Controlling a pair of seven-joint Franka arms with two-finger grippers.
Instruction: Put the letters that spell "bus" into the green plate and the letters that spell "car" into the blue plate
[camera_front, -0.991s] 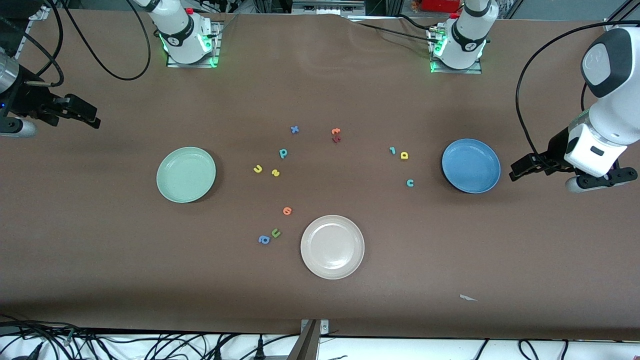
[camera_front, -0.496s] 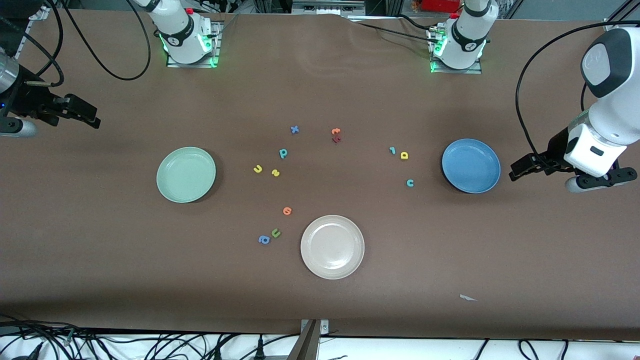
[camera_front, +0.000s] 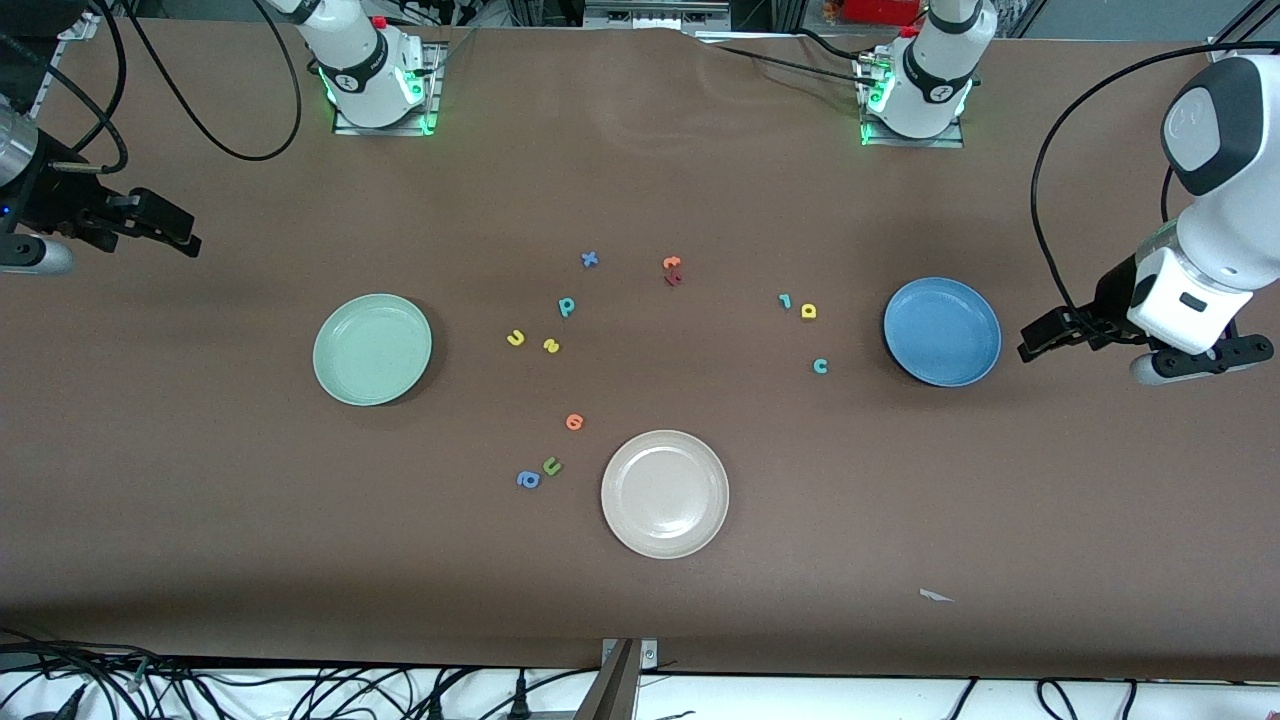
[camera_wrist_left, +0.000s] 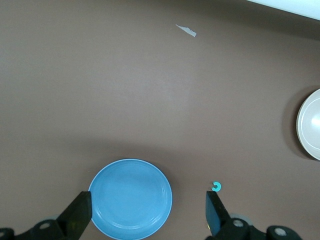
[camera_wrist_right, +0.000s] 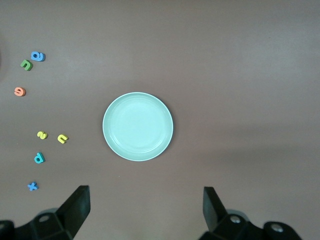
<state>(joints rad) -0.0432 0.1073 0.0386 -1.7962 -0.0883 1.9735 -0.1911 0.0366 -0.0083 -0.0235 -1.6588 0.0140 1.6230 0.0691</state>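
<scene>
Letters were all loose on the table for you, none in either gripper. Your left gripper (camera_wrist_left: 145, 220) hung spread wide and empty at its end, just outside the blue plate (camera_front: 942, 331); the right gripper (camera_wrist_right: 145, 215) waited likewise, fully apart, past the green plate (camera_front: 372, 349). Teal c (camera_front: 820, 366), r (camera_front: 785, 300) and yellow a (camera_front: 809, 311) lay near the blue plate. Yellow u (camera_front: 515, 338), s (camera_front: 550, 345) and teal b (camera_front: 566, 306) lay flat beside the green plate; I couldn't tell how they pointed.

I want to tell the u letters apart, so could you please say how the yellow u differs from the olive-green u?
The yellow u lies beside the yellow s; the olive-green u lies nearer the front camera, beside the blue a. Colour differs too. Both are tiny and lie on the table, outside any plate.
</scene>
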